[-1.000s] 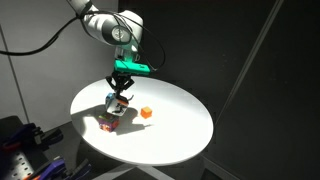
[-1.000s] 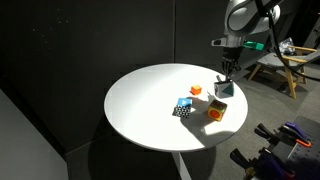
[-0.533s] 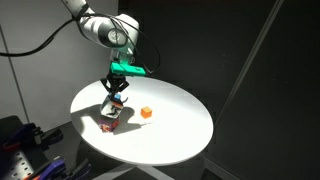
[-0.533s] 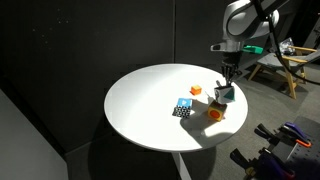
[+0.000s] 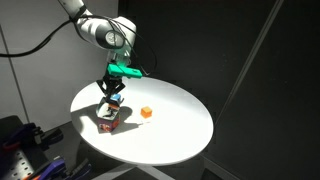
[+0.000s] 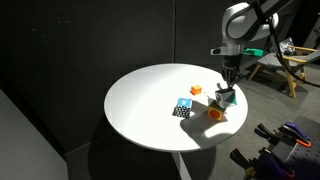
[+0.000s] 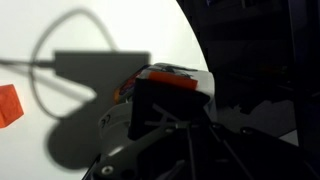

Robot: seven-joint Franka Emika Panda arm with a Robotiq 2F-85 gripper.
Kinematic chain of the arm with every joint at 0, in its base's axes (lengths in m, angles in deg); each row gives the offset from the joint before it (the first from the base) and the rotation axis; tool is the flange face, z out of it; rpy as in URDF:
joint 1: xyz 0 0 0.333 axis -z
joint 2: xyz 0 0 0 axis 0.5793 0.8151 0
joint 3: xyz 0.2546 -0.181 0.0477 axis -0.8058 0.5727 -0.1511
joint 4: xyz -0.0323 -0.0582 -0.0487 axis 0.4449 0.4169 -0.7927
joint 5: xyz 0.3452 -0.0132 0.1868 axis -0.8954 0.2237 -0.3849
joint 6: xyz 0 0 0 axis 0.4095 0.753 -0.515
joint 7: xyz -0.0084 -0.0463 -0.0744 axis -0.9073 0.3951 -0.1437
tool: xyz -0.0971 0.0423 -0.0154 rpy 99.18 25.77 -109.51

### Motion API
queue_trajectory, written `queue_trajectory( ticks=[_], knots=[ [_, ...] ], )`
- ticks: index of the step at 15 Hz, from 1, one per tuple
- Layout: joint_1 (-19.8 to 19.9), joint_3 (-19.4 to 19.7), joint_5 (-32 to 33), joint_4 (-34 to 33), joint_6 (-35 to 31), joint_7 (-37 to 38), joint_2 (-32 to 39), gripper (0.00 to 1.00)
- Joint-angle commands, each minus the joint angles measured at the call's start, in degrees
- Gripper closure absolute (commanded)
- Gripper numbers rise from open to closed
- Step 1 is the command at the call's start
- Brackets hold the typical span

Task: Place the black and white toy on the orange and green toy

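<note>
My gripper [image 5: 113, 93] is shut on the black and white toy [image 5: 112, 101], a small block with a teal face. It holds the toy just over the orange and green toy [image 5: 109, 121], an orange-red cube on the round white table [image 5: 170, 125]. Gripper [image 6: 229, 90], small block [image 6: 225, 98] and orange-red cube [image 6: 215, 113] also show in the other exterior view. I cannot tell if the two blocks touch. In the wrist view the held block [image 7: 160, 108] is a dark shape over the orange-red cube [image 7: 178, 79].
A tiny plain orange cube [image 5: 146, 113] [image 6: 196, 90] [image 7: 8, 104] lies near the table's middle. A blue-and-white cube [image 6: 183, 107] sits beside the orange-red cube. The table edge [image 6: 235, 125] is close to the stack. Dark wall panels surround the table.
My gripper has moved down and slightly sideways with the small block, bringing it from above and beside the orange-red cube to just over it.
</note>
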Motion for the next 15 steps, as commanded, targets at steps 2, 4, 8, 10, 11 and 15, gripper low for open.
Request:
queue_trajectory(
  ticks=[2, 4, 8, 10, 11, 15],
  knots=[
    [-0.2, 0.8, 0.1, -0.7, 1.3, -1.4, 0.4, 0.98],
    [-0.1, 0.9, 0.0, -1.1, 1.3, -1.2, 0.8, 0.98],
    [0.1, 1.3, -0.2, -2.6, 1.8, -0.8, 1.8, 0.98],
    [0.2, 1.5, -0.5, -3.6, 2.3, -0.5, 2.1, 0.98],
    [0.2, 1.6, -0.6, -4.1, 2.4, -0.5, 2.2, 0.98],
    [0.2, 1.8, -0.5, -5.9, 2.7, 0.1, 3.0, 0.98]
  ],
)
